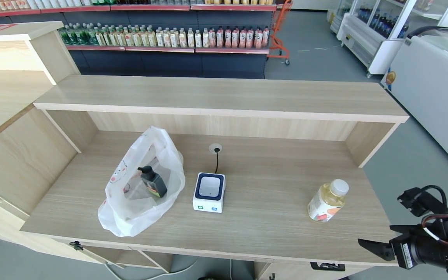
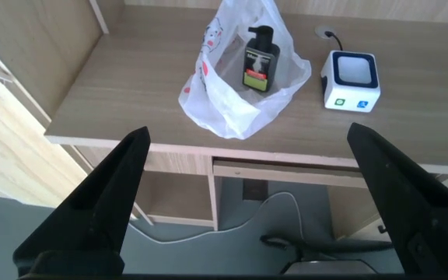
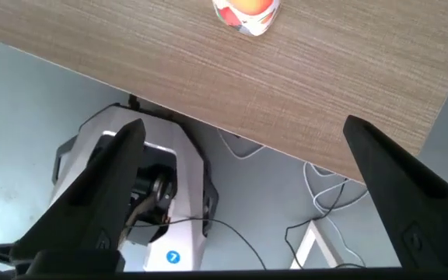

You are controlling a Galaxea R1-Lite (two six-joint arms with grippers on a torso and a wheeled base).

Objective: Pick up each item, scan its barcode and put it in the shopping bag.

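The table [image 1: 270, 225] is pale beige wood with a fine straight grain. The shopping bag [image 1: 130, 219] is translucent white with a pink-and-red cartoon print. The pump bottle [image 1: 153, 182] is black, its label red and green. The scanner [image 1: 209, 192] is white with a dark blue frame, and its cable [image 1: 216, 160] is black. The drink bottle [image 1: 328, 202] shows pale yellow liquid, a white cap and a white label with orange fruit.
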